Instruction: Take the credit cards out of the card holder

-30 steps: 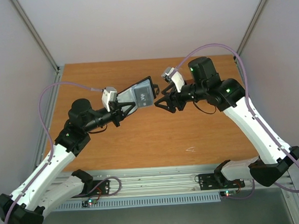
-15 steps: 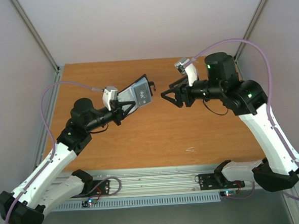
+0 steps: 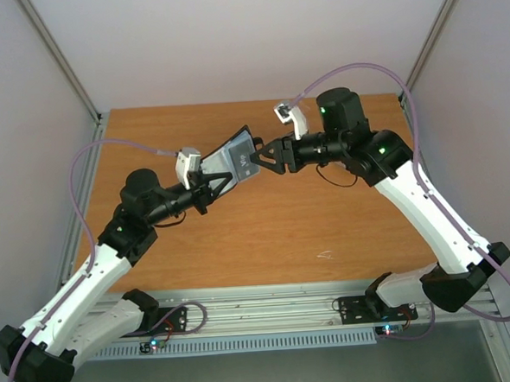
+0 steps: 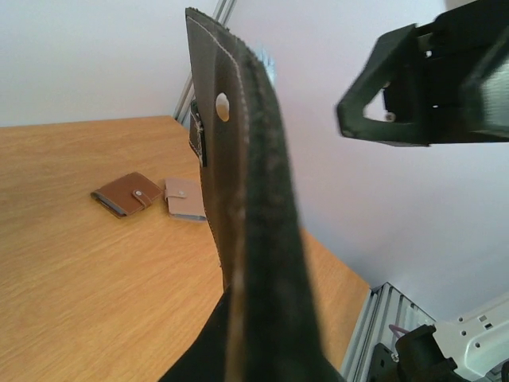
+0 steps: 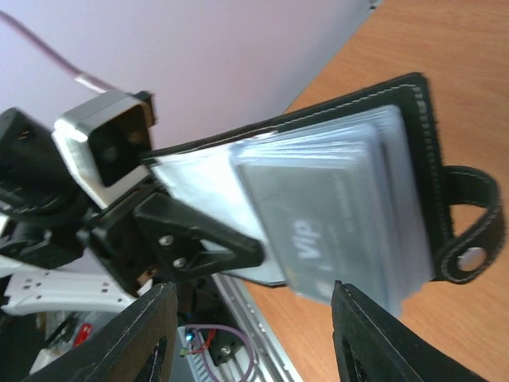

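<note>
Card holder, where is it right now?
In the top view the card holder is held up over the table's far middle by the left tool, with the open right tool at its right edge.

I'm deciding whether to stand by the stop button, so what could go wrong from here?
1. The left gripper holds the card holder in the air by one end only. A pull from the right gripper could twist it or drag it loose.
2. The grey card lies on a stack of others. The right gripper's open fingers might pinch more than one, or catch the holder's edge as well.
</note>
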